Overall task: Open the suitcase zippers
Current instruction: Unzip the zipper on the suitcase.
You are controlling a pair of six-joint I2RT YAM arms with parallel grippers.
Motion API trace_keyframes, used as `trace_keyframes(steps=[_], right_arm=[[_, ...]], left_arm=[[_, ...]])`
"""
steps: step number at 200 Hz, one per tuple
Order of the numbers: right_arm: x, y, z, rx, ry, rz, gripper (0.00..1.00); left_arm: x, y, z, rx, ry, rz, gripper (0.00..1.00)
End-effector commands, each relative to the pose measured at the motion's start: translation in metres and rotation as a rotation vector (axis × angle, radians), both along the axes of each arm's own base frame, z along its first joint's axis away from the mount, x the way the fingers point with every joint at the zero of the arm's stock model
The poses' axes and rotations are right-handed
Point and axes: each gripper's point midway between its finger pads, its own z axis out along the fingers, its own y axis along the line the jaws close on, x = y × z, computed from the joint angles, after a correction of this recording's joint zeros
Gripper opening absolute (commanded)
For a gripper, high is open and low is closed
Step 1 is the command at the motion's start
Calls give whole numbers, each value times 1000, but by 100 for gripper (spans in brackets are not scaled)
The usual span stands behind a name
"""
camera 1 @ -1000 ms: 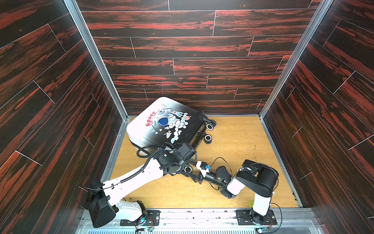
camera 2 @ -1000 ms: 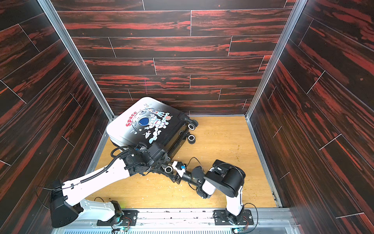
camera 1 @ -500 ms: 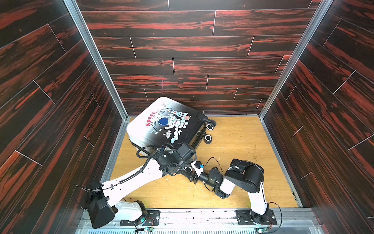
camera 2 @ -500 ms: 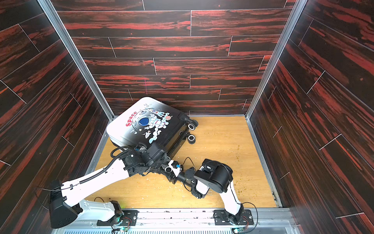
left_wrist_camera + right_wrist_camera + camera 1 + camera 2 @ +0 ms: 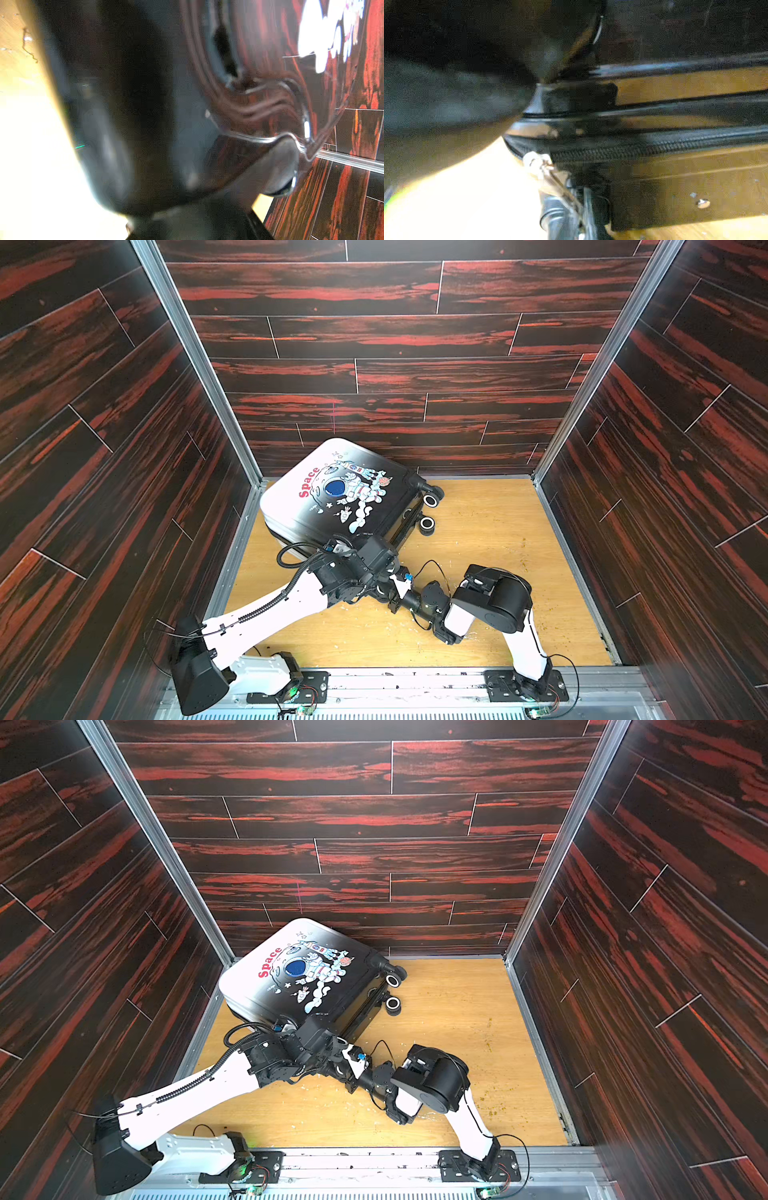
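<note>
My right arm has swung in to the suitcase (image 5: 332, 506), left of centre on the bench (image 5: 478, 531). The right claw (image 5: 400, 581) is closed at the zipper (image 5: 654, 147), probably to pull. The left claw (image 5: 380, 549) seems to brace the corner; its opening is unclear.

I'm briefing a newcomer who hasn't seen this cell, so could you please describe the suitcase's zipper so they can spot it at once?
Find the suitcase lying lid up in the far left corner of the wooden floor. Along its black side wall runs the zipper. It is the only band with fine ribbed teeth; the ridges beside it are smooth and glossy.
</note>
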Motion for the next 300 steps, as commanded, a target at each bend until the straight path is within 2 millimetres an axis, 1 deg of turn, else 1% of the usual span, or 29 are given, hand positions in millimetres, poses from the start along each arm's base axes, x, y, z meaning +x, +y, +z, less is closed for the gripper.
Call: trace_keyframes(steps=[1,47,73,104,150,175,197,226,248,267,274,286,300], right_arm=[[3,2,9,18,-25,-12,0],[6,-15,12,-23,-72,-66,0],[10,-27,18,-38,-101,-98,0],[21,-44,26,-30,-106,-138,0],[34,-57,38,-16,-126,-159,0],[45,-69,42,-16,-137,-188,0],[60,-88,44,-22,-141,-238,0],[82,-120,51,-19,-150,-321,0],[102,-143,58,-25,-152,-384,0],[120,-162,59,-14,-79,-433,0],[123,-167,61,-6,-75,-451,0],[123,-176,67,-4,-110,-483,0],[124,-190,72,-6,-132,-549,0]], left_arm=[[-4,2,9,53,-45,-78,5],[-6,12,14,78,-61,-75,4],[-10,17,12,99,-51,-82,4],[-14,27,11,106,-58,-71,4],[-20,33,12,118,-54,-83,3],[-23,39,12,147,-62,-108,1],[-28,49,12,194,-71,-135,0],[-34,62,11,255,-96,-185,0],[-41,68,5,300,-86,-236,0],[-45,73,3,351,-77,-285,0],[-46,75,4,375,-80,-300,0],[-47,84,8,417,-85,-304,0],[-46,92,17,464,-107,-311,0]])
